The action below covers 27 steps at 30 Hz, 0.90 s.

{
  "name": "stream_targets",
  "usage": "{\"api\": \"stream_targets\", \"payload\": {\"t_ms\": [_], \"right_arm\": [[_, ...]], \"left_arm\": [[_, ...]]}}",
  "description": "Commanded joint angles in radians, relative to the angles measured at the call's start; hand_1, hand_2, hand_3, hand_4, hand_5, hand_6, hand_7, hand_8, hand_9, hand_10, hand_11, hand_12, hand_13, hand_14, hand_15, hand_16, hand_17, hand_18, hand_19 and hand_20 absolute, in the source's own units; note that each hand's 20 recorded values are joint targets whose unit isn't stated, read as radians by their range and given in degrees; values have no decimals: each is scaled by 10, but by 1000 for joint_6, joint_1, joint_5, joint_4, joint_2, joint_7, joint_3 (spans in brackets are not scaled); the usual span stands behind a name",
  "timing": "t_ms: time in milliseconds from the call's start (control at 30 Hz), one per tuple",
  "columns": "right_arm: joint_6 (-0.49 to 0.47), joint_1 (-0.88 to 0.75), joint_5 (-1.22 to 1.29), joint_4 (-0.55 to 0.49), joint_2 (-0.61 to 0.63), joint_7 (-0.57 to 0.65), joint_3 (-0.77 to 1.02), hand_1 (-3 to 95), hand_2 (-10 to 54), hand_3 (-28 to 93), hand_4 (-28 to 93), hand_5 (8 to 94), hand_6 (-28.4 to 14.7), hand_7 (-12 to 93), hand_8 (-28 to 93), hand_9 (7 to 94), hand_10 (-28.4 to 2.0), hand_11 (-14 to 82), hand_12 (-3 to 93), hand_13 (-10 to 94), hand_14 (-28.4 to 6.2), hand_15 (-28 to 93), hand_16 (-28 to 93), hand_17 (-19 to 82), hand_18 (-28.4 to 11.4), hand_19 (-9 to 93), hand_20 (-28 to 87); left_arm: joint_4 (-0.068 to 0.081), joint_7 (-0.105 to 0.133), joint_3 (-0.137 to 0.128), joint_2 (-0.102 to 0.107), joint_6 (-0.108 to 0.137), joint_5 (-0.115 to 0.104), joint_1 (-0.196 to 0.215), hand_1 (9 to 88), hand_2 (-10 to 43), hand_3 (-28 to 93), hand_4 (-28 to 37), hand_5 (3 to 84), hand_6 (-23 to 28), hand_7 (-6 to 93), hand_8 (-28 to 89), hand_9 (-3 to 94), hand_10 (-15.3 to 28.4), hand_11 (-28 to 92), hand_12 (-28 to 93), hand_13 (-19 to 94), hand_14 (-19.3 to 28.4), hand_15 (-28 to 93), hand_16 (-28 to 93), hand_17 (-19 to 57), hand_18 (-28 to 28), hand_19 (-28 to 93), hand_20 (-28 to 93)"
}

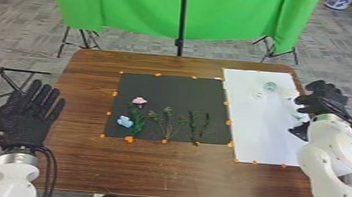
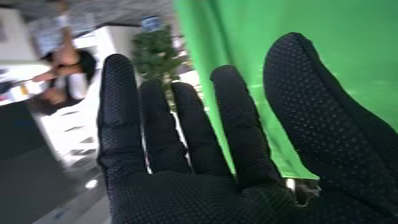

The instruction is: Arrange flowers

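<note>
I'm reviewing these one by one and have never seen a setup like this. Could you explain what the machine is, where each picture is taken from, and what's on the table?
The machine is a robot with two white arms. Its left hand and right hand wear black gloves.

The head view looks forward and down from the robot's head at a brown wooden table. The right wrist view comes from a camera on the right arm, looking along that hand's straight fingers towards a green cloth.

On a black sheet lie a pink flower, a blue flower and green sprigs. Beside it, a white sheet bears small pale items that I cannot identify. Neither hand appears to hold anything.
</note>
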Motion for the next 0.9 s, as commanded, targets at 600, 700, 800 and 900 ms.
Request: {"api": "stream_targets", "payload": {"t_ms": [600, 700, 800, 900], "right_arm": [[96, 29, -52, 212, -6, 0, -86, 583, -95, 712, -283, 536, -19, 228, -145, 590, -122, 239, 175, 535, -102, 467, 256, 304, -208, 830, 340], [101, 35, -33, 220, 3, 0, -88, 640, -95, 622, -282, 639, -4, 284, -48, 748, -110, 137, 364, 618, -74, 439, 374, 325, -203, 834, 381], [135, 31, -48, 212, 14, -12, -92, 678, -95, 617, -281, 741, 2, 348, 32, 845, -102, 131, 457, 689, -64, 451, 441, 347, -201, 843, 407], [176, 26, -55, 175, 24, -27, -105, 678, -95, 627, -282, 756, 1, 351, 39, 855, -102, 128, 465, 695, -64, 449, 448, 351, -202, 844, 410]], "left_arm": [[-3, 11, 35, -6, 17, -67, 12, 246, 82, 793, -282, 448, 71, 176, -109, 394, 133, 208, 127, 304, 138, 369, -36, -22, 133, 271, 167], [2, -5, 27, -11, -2, -101, 19, 247, 83, 791, -283, 449, 73, 175, -109, 395, 135, 211, 127, 304, 139, 373, -36, -22, 134, 271, 168], [2, -15, 26, -17, 9, -103, 23, 247, 84, 790, -283, 449, 75, 171, -108, 395, 137, 211, 126, 304, 141, 377, -36, -23, 134, 273, 169], [3, -19, 23, -15, 9, -105, 23, 246, 85, 788, -282, 450, 76, 168, -106, 395, 137, 210, 126, 305, 143, 381, -37, -24, 135, 275, 170]]}}
